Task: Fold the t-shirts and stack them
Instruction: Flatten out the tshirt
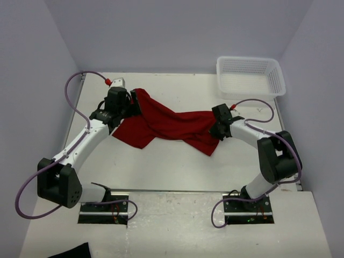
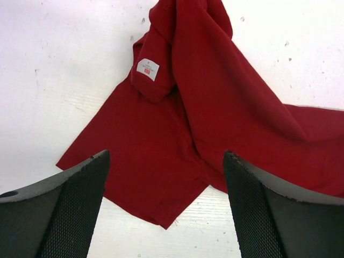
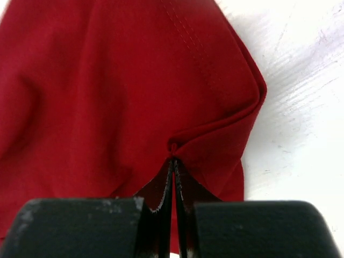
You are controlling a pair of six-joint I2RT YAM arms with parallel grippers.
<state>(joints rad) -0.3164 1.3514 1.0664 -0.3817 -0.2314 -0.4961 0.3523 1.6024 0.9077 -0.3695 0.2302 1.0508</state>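
Observation:
The dark red t-shirt [image 1: 166, 124] lies crumpled and stretched across the middle of the table, with a white label [image 2: 148, 69] showing near its collar. My left gripper [image 1: 133, 106] is at the shirt's far left end. In the left wrist view it is open [image 2: 166, 156], jaws wide apart above the cloth and holding nothing. My right gripper [image 1: 215, 128] is at the shirt's right end. In the right wrist view it is shut [image 3: 173, 159] on a pinched fold of the red shirt [image 3: 107, 97].
A white mesh basket [image 1: 250, 76] stands at the far right corner. A black cloth scrap [image 1: 70, 251] lies at the near left edge. White table [image 1: 172, 172] shows in front of the shirt, and walls close in on both sides.

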